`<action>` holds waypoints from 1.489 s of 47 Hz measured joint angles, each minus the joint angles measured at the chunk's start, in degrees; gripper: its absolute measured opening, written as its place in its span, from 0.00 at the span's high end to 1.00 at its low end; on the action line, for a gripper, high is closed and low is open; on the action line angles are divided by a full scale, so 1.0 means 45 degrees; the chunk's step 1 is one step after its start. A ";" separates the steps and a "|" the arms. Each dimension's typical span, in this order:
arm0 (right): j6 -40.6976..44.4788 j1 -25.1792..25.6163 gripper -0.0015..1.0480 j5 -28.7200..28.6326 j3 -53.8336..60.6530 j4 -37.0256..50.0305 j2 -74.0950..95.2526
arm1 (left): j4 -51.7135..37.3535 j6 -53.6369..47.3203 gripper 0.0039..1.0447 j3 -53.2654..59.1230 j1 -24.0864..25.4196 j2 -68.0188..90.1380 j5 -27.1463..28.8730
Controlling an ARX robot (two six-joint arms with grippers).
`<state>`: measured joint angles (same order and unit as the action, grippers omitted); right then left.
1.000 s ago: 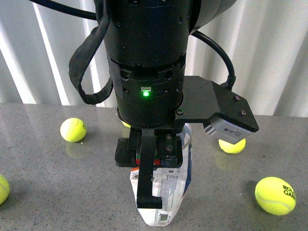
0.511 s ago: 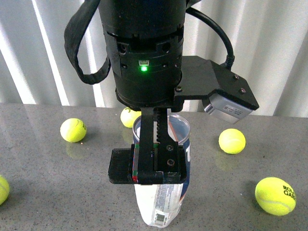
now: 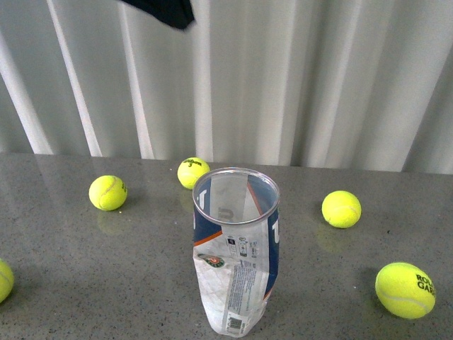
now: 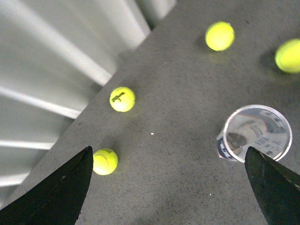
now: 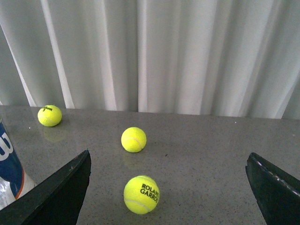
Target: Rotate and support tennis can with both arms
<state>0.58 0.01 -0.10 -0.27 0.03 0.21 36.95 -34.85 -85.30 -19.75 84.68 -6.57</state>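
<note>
Front view puts the tennis can (image 3: 236, 248) nearest, standing upright on the grey stone table (image 3: 85, 276) with its open silver-rimmed mouth up and nothing touching it; the clear wall shows no ball inside. A ball printed with black letters (image 3: 405, 287) lies near on the right side, and part of another ball (image 3: 4, 278) shows at the left edge. Farther back sit a ball on the left (image 3: 107, 192), one on the right (image 3: 341, 208), and one just behind the can (image 3: 192, 172), close to the white curtain (image 3: 283, 78). A black scrap of arm (image 3: 164, 10) pokes in at the top.

Left wrist view looks down from high up: the left gripper (image 4: 168, 187) has its two dark fingers spread wide at the frame corners, holding nothing, with the can's round mouth (image 4: 257, 132) below, near one finger.

Right wrist view shows the right gripper (image 5: 168, 192) also wide open and empty, low over the table, the can's blue-and-white label (image 5: 9, 164) at the edge beside one finger, and the lettered ball (image 5: 141, 194) between the fingers, apart from both.
</note>
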 joint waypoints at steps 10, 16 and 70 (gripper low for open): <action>0.0000 0.0000 0.07 0.0000 0.0000 0.0000 0.0000 | -0.1928 0.2025 0.06 0.3152 0.2215 -0.2259 -0.0175; 0.0000 0.0000 0.07 0.0005 0.0000 0.0000 0.0000 | -0.3109 0.3546 0.06 0.5459 0.3653 -0.3429 -0.0311; 0.0000 0.0000 0.07 0.0000 0.0000 0.0000 0.0000 | -1.4076 0.7728 0.97 1.7981 0.4376 -1.1914 0.1467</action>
<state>0.58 0.01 -0.10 -0.27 0.03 0.21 -26.39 -0.08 -4.38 -0.05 31.07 0.03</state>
